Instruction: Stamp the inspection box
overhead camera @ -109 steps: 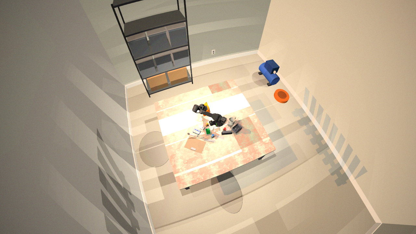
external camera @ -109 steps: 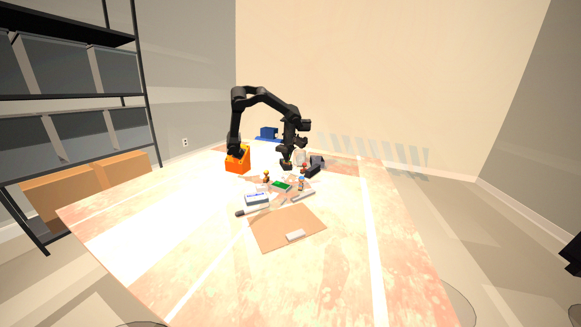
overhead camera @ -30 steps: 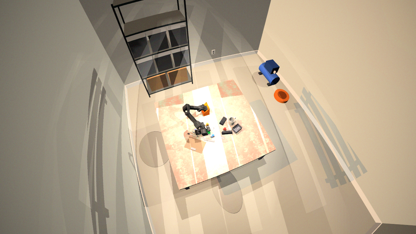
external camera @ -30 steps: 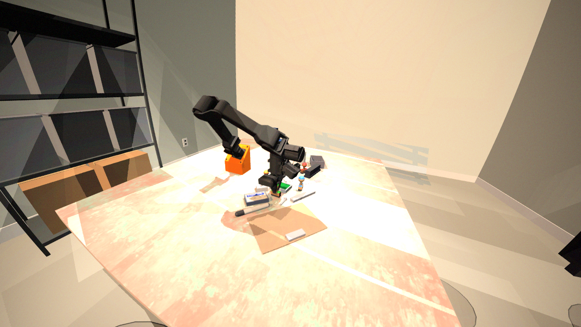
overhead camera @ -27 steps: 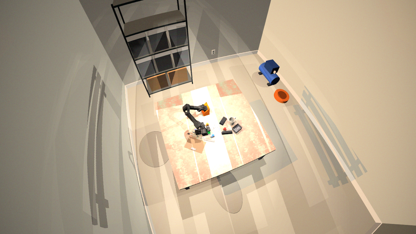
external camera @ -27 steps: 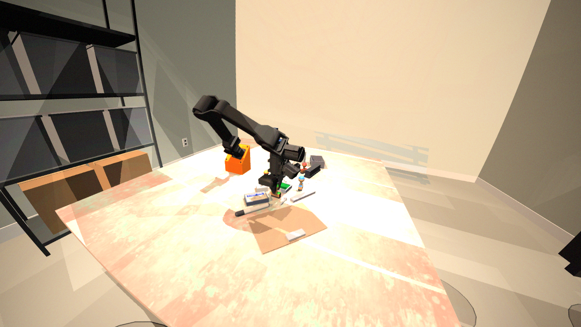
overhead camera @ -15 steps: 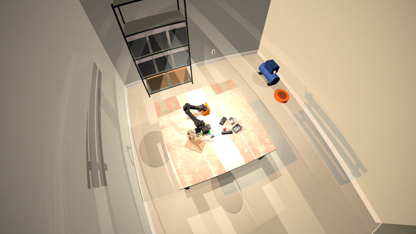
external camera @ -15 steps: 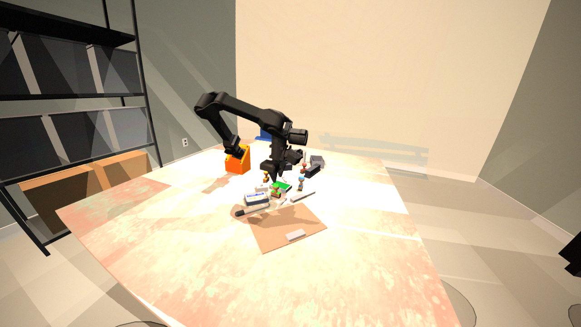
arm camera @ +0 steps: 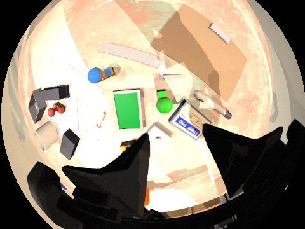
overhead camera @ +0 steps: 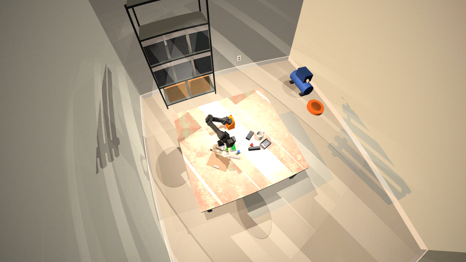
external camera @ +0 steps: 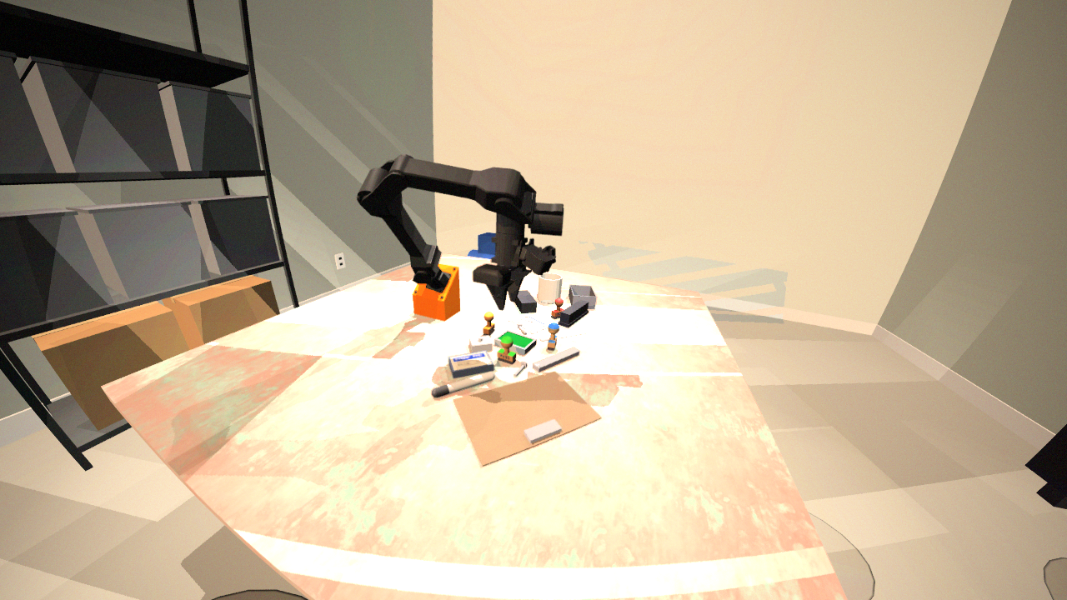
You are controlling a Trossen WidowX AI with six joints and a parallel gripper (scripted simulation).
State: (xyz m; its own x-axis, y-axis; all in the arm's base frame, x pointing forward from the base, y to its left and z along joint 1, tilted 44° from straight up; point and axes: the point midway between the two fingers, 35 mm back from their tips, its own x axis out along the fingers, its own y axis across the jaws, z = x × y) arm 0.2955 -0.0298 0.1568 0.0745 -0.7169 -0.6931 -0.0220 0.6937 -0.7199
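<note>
My gripper [external camera: 508,302] [arm camera: 176,132] is open and empty, raised above the bench. The green-topped stamp [overhead camera: 226,149] [external camera: 506,352] [arm camera: 164,105] stands upright on the bench, below and ahead of the fingers, touching neither. The open green ink pad [overhead camera: 233,148] [external camera: 516,342] [arm camera: 128,109] lies beside it, to its left in the wrist view. The white card [arm camera: 87,116] lies further left in that view, washed out by glare; faint lines show, but I cannot make out the box or any print. The stamp's underside is hidden.
Blue [arm camera: 94,75], red [arm camera: 58,108] and yellow [arm camera: 127,145] stamps stand around. A stamp pad box [arm camera: 190,120], a marker [arm camera: 213,104] and a brown sheet [arm camera: 219,68] lie right of the green stamp in the wrist view. A mug [arm camera: 46,136] and black blocks [arm camera: 70,144] are left.
</note>
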